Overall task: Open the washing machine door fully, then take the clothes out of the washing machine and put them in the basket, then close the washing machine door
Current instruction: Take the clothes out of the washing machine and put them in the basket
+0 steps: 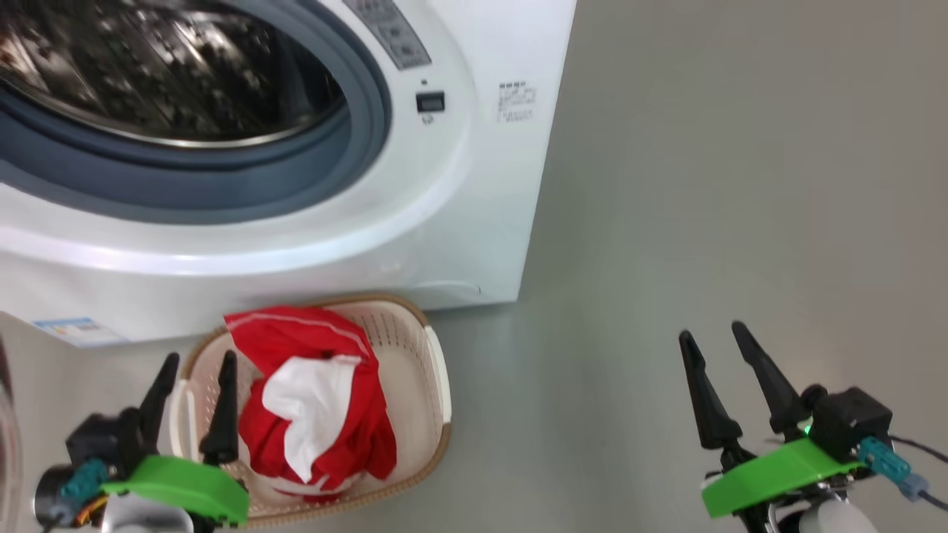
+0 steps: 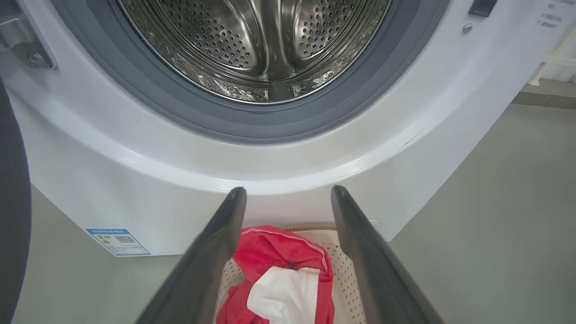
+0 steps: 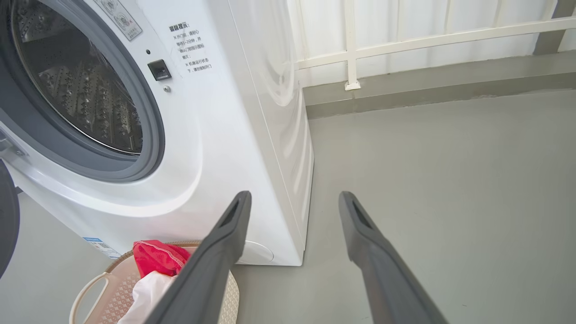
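Washing machine [image 1: 474, 222] mouth uncovered; door [image 2: 11, 202] swung off its left edge. Clothes [image 1: 311, 400] lie in basket [image 1: 438, 370] just before machine's base. My left gripper [image 1: 201, 358] hovers at basket's left rim, right gripper [image 1: 709, 332] over open floor [image 1: 703, 185] right of machine; both spread wide, empty

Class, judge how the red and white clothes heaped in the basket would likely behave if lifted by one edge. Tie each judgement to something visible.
Probably floppy: the clothes lie crumpled in soft folds in the basket, so they would likely drape and dangle. Likely light: the fabric looks thin.
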Controlling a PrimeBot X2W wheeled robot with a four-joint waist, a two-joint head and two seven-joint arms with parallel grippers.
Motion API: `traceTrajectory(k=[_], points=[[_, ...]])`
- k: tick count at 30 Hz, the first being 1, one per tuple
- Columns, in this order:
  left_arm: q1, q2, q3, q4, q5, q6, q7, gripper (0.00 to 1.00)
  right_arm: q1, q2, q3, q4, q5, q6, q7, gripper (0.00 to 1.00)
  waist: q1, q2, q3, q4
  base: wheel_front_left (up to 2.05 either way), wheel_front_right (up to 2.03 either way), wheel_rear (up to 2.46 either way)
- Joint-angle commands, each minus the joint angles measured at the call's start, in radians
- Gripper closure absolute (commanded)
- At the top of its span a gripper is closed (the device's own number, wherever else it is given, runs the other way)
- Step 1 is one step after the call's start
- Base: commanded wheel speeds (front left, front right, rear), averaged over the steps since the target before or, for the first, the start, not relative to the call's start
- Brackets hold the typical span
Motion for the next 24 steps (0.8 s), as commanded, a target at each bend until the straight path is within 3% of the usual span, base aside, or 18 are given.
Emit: traceTrajectory(k=[1, 24], points=[[0.023, 0.02, 0.036, -0.041, 0.01, 0.001, -0.005, 0.0, 0.012, -0.001, 0.011, -0.02, -0.009, 0.007, -0.006, 0.0, 0.0, 0.0, -0.063, 0.013, 0.0, 0.0, 0.0], [0.354, -0.046, 0.083, -0.336, 0.058, 0.001, -0.005, 0.0, 0.206, -0.001, -0.056, -0.037, -0.01, 0.007, -0.006, 0.0, 0.0, 0.0, -0.227, 0.027, 0.0, 0.0, 0.0]])
